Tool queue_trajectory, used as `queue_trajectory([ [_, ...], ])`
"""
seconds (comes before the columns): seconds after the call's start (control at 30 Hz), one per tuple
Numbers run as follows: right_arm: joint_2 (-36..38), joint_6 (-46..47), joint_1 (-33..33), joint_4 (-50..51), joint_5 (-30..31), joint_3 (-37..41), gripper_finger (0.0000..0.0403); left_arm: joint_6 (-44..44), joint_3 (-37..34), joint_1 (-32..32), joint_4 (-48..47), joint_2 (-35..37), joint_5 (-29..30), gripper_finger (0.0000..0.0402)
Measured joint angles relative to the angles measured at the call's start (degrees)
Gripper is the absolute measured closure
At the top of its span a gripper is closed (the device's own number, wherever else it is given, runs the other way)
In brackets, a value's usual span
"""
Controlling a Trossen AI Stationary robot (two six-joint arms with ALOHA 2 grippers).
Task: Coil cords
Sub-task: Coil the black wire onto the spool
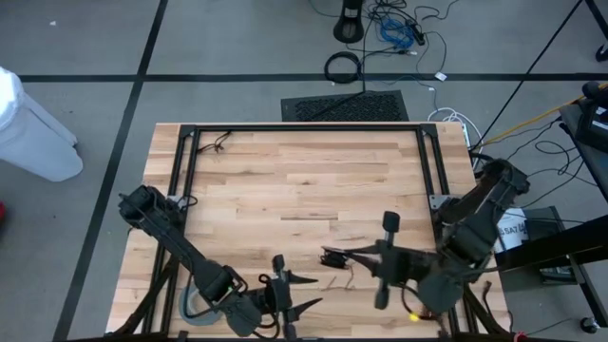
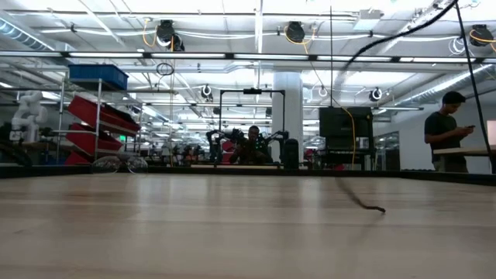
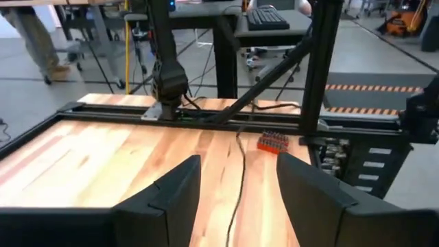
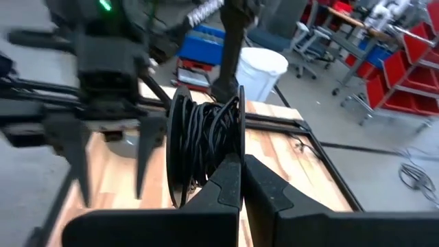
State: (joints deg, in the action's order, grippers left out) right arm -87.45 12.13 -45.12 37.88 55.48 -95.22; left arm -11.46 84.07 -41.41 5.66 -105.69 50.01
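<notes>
Pale wooden table [image 1: 304,180], butcher-block planks inside a black metal frame, stands on a grey floor marked with dark tape lines; the low view shows a large workshop behind it, with red bins and a person [image 2: 447,124] standing at the far right.

Left tool [image 1: 285,290] sits at the table's near edge, left of centre. In its wrist view both dark fingers [image 3: 175,192] stand well apart with only wood and a thin dark cord showing between them: open, gripping nothing.

Right tool [image 1: 356,255] lies just to the right of the left one, near the same edge. Its fingers are pressed together on the rim of a flat black round spool, which has the thin dark cord [image 4: 206,140] wound in many turns around it. The spool stands on edge above the fingertips, its flat faces upright and its axis roughly level.

A loose length of the same thin cord runs across the wood away from the left tool toward the frame's far rail, its long axis nearly straight. A small red ribbed block [image 3: 273,142] rests beside it near that rail.
</notes>
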Motion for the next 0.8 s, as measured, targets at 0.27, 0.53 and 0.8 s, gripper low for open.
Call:
queue_trajectory([
  [0.27, 1.7, -1.4, -4.2, -0.34, 0.4, -0.02, 0.0403, 5.61, -0.02, 1.42, 17.24, -5.41, -16.78, 0.0202],
  [0.53, 2.09, -1.38, -6.71, -0.36, 1.64, -0.02, 0.0403, 6.24, -0.05, 5.27, 39.34, -16.77, -20.06, 0.0202],
  [0.8, 2.29, 0.28, -7.57, 0.67, 2.97, -0.02, 0.0403, 13.44, -0.07, 8.69, 52.7, -24.04, -22.92, 0.0202],
])
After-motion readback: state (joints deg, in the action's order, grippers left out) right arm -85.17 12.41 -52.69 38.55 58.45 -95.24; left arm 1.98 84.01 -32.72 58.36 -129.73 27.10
